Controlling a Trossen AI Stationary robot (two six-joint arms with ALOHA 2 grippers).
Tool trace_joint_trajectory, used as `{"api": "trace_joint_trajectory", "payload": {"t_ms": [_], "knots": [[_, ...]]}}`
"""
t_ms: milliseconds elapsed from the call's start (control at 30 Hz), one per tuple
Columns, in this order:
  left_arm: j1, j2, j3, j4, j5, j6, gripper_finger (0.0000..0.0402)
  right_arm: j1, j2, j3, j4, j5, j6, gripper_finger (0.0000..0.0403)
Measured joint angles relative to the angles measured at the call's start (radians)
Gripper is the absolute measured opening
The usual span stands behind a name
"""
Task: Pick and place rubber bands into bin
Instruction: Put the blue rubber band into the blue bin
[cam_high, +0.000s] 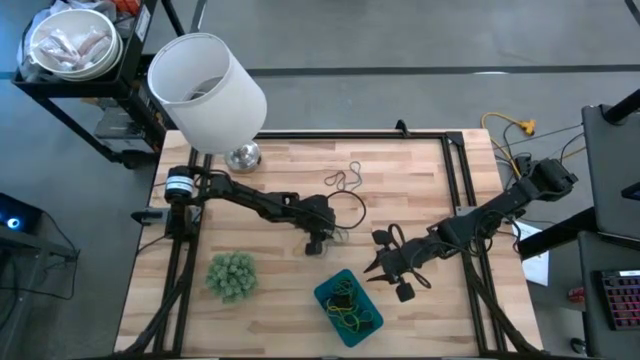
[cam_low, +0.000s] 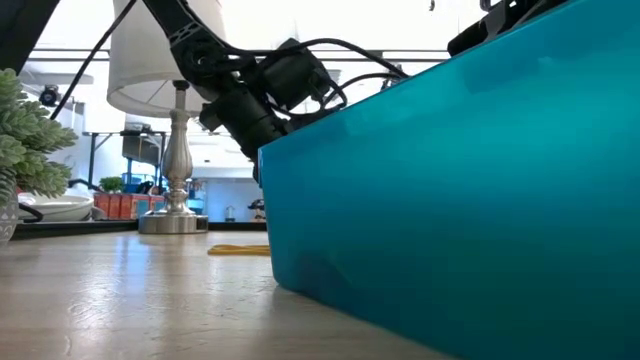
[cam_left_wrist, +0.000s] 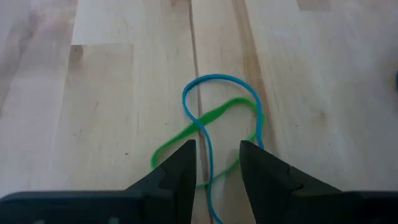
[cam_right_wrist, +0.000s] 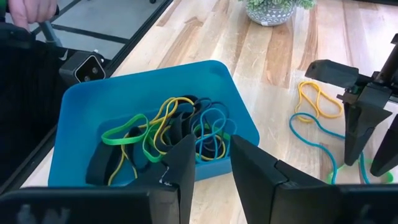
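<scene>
Fingers (cam_left_wrist: 180, 171) of the left gripper (cam_left_wrist: 214, 168) are standing parted, pointing down at the table (cam_high: 420, 180) with a green rubber band (cam_left_wrist: 211, 118) and a blue rubber band (cam_left_wrist: 217, 84) lying crossed between and just ahead of the tips; neither band is being gripped. In the high view the left gripper (cam_high: 318, 243) is hanging over the middle of the table, just above the bin's (cam_high: 328, 292) far corner. The right gripper (cam_right_wrist: 208, 158) is hovering beside the bin (cam_right_wrist: 74, 112), its fingers parted and holding nothing, with the bin's near wall just ahead of the tips. The bin is sitting near the front edge of the table, between the two grippers, and is holding a tangle of rubber bands (cam_right_wrist: 168, 130) in yellow, green, blue and black. A yellow rubber band (cam_right_wrist: 317, 99) is lying on the wood just beside the bin. Farther back, rubber bands (cam_high: 343, 178) are lying well apart from the bin. A potted green plant (cam_high: 231, 274) is resting to the left of the bin, and a lamp (cam_high: 208, 88) is standing at the back left corner.
</scene>
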Motion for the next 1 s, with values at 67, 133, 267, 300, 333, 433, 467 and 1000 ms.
{"api": "trace_joint_trajectory", "payload": {"t_ms": [67, 133, 267, 300, 333, 433, 467, 1000], "knots": [[0.003, 0.003, 0.0, 0.001, -0.002, 0.0, 0.0107, 0.0, 0.0, 0.0, 0.0, 0.0, 0.0, 0.0094], [0.004, 0.006, 0.0, 0.001, -0.005, 0.0, 0.0107, 0.0, 0.0, 0.0, 0.001, 0.0, 0.0, 0.0095], [0.004, 0.007, -0.001, 0.003, -0.016, 0.0, 0.0107, 0.0, 0.0, 0.0, 0.001, 0.0, 0.0, 0.0092], [0.004, 0.007, -0.001, 0.003, -0.023, 0.0, 0.0107, 0.0, 0.0, 0.0, 0.001, 0.0, 0.0, 0.0091], [0.004, 0.007, -0.001, 0.003, -0.027, -0.002, 0.0107, 0.0, 0.0, 0.0, 0.001, 0.0, 0.0, 0.009], [0.006, 0.007, -0.004, 0.003, -0.028, -0.002, 0.0107, 0.0, 0.0, 0.0, 0.002, 0.0, 0.0, 0.0086], [0.005, 0.007, -0.005, 0.003, -0.028, -0.003, 0.0107, 0.0, 0.0, 0.0, 0.002, 0.0, 0.0, 0.0085], [0.008, 0.008, -0.007, -0.002, -0.044, 0.002, 0.0005, 0.0, 0.0, 0.0, 0.003, 0.0, 0.0, 0.0078]]}}
